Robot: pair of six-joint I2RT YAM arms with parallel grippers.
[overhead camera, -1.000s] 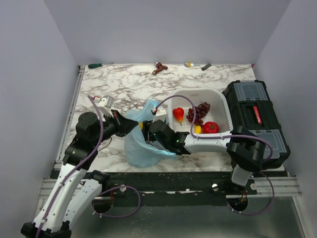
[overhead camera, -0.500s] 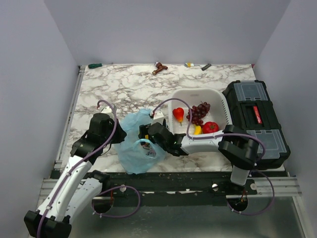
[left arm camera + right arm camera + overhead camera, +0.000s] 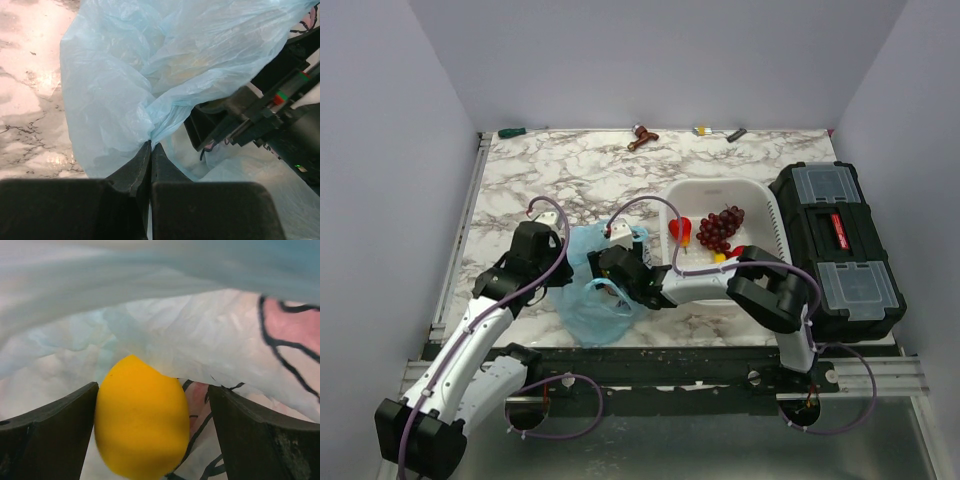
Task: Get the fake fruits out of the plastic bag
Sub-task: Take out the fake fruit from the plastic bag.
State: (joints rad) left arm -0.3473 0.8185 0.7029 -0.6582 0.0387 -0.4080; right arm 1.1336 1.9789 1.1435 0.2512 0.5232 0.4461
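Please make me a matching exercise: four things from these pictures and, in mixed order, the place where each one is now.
1. lemon
2. plastic bag
3. grape bunch
4. black toolbox

a. in the white basket
b. on the right side of the table
c. between the fingers of the open right tool
d. pinched in the shut left tool

Pairs: 1-c, 2-d, 3-a, 4-b

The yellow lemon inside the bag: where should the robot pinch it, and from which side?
Probably across the wide round middle of the lemon, coming straight in through the mouth of the plastic bag. It sits between the open fingers of the right gripper, narrow tip upward in the wrist view, so closing there should hold. The left gripper pinches the bag.
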